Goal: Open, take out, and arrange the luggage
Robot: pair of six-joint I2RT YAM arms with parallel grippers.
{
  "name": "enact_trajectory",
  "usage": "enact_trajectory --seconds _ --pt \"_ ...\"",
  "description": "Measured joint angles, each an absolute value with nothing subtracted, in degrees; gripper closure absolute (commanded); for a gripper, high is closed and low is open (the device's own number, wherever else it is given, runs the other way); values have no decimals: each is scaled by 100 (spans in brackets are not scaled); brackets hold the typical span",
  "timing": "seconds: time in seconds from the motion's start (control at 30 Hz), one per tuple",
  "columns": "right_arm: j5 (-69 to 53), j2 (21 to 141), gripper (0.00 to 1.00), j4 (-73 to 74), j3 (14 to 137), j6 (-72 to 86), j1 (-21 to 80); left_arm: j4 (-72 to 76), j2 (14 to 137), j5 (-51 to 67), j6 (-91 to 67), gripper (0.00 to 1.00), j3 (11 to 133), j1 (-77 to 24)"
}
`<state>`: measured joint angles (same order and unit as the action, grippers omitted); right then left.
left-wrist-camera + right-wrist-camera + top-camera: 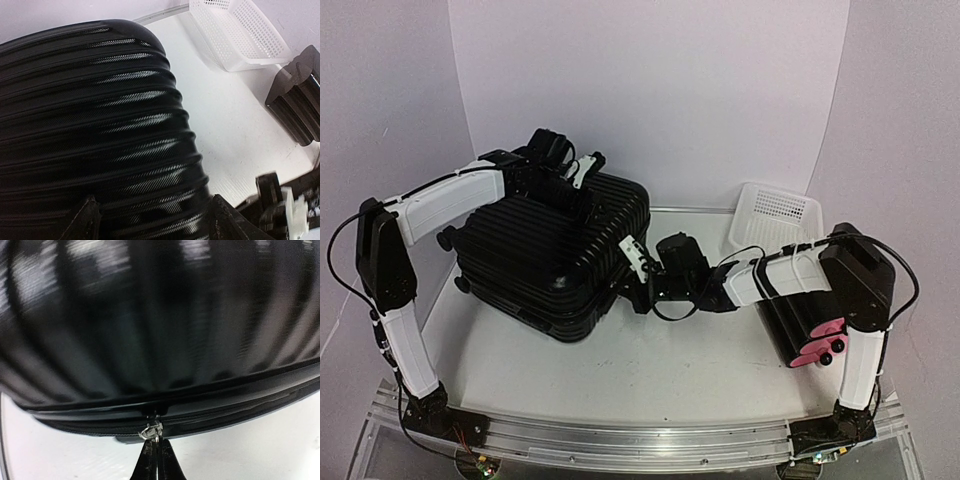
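The luggage (552, 252) is a large black ribbed hard-shell suitcase lying closed on the table's left half. It fills much of the left wrist view (90, 130) and the right wrist view (160, 325). My left gripper (578, 195) is open and rests on top of the suitcase near its far right edge, both fingers (82, 222) on the ribbed shell. My right gripper (638, 258) is at the suitcase's right side. In the right wrist view my right gripper (157, 445) is shut on the silver zipper pull (152, 431) on the suitcase's seam.
A white mesh plastic basket (775, 216) stands at the back right and also shows in the left wrist view (235, 30). A smaller black ribbed object with a pink end lies under the right arm, near the table's right edge.
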<state>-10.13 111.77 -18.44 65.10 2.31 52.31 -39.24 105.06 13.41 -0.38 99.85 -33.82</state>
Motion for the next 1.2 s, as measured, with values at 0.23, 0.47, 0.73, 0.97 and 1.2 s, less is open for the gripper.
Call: enact_trajectory --seconds 0.23,0.47,0.73,0.97,1.2 --pt "-1623 11511 100 -1811 6919 -82 4449 -3789 10259 1232 -21 27 9653 -3380" --pt "-2147 12433 100 -1905 8071 -213 3448 -3607 10232 1190 -10 26 9515 -3343" --pt "-2665 12473 100 -2023 8099 -141 3109 -3802 10143 1439 -54 12 9559 -3358" --pt "-2650 12029 100 -2539 7238 8 3448 -4510 10101 1640 -309 7 9957 -3358" --pt "-2088 11356 100 -2552 6442 62 4445 -5127 10158 1625 -532 10 10847 -3361"
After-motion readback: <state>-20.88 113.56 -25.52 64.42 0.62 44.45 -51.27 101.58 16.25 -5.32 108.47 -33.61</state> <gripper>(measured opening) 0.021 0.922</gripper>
